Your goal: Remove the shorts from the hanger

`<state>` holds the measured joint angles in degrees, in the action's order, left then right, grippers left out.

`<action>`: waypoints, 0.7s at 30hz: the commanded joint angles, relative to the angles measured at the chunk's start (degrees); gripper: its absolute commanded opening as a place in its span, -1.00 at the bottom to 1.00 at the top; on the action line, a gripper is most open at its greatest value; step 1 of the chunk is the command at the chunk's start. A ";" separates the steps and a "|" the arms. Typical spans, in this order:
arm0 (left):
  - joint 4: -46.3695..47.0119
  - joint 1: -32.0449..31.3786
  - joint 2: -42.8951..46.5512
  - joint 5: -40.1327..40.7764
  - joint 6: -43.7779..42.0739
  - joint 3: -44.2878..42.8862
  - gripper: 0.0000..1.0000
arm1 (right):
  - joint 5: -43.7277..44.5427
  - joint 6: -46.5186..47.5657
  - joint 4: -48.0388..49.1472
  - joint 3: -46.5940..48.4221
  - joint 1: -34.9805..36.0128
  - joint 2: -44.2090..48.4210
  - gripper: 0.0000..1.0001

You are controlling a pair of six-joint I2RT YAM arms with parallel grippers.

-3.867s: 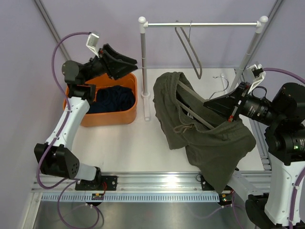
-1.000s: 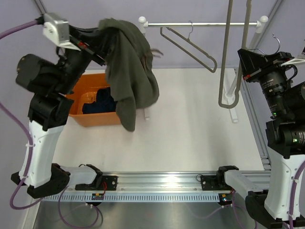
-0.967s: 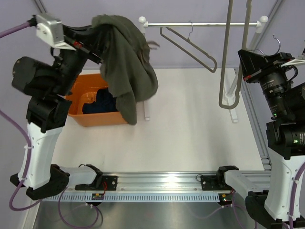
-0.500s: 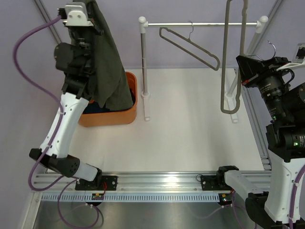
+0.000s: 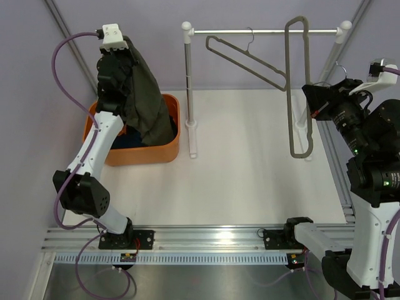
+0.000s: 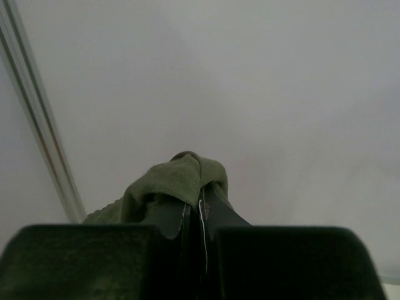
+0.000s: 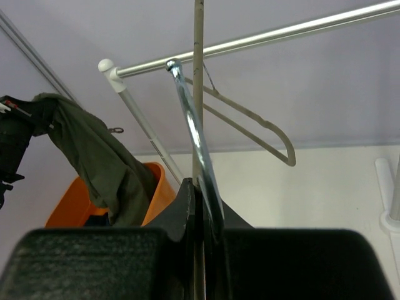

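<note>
The olive green shorts (image 5: 142, 94) hang from my left gripper (image 5: 122, 51), which is shut on a fold of their fabric (image 6: 186, 177) high above the orange bin (image 5: 164, 152). Their lower end drapes into the bin, over the dark navy shorts (image 5: 127, 140) lying inside. My right gripper (image 5: 312, 105) is shut on the chrome hook (image 7: 188, 107) of a bare grey hanger (image 5: 295, 87), which it holds upright in the air near the rail's right post. The left gripper (image 6: 200, 211) and the right gripper (image 7: 204, 195) both show their jaws pressed together.
A second grey hanger (image 5: 249, 60) hangs on the metal rail (image 5: 262, 30), which stands on two white posts (image 5: 188, 94). Purple walls close in the back and left. A metal frame rail runs along the table's right side (image 5: 337, 181).
My left arm has swung the olive shorts from mid-air over to the orange bin, with their lower end draping into it. The right arm has shifted the bare hanger slightly left and lower.
</note>
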<state>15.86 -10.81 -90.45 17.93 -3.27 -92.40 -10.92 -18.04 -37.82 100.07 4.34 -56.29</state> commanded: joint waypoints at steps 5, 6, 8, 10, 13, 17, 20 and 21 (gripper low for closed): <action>4.00 -0.27 12.04 5.24 12.75 15.30 -0.77 | 4.14 4.51 -16.55 8.82 -0.21 -1.98 -1.00; 3.40 -0.27 12.84 6.92 15.28 17.15 -0.62 | 4.41 4.59 -17.71 9.00 -0.21 -1.98 -1.00; 1.47 -0.27 14.16 8.86 17.06 21.18 -0.33 | 5.37 4.07 -19.73 8.74 -0.21 -1.46 -1.00; -0.03 -0.27 13.99 8.96 19.00 22.70 -0.14 | 6.60 4.16 -20.88 8.56 -0.21 -1.10 -1.00; -4.15 -0.27 12.85 9.66 21.81 23.32 0.21 | 11.96 4.86 -23.87 9.09 -0.29 -0.57 -1.00; -4.61 -0.27 12.85 8.61 23.39 23.76 0.61 | 18.64 5.56 -25.37 9.79 -0.29 0.83 -1.00; -7.23 -0.27 13.46 9.74 25.06 22.97 0.98 | 19.27 6.18 -26.85 11.45 -0.29 -1.09 -1.00; -8.03 -0.27 13.72 10.36 25.41 22.36 0.98 | 18.92 6.44 -27.21 11.90 -0.21 -1.88 -1.00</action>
<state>8.16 -11.14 -78.02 25.06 18.68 -68.60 4.47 -13.28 -64.20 109.10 4.34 -56.38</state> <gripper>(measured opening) 0.985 0.049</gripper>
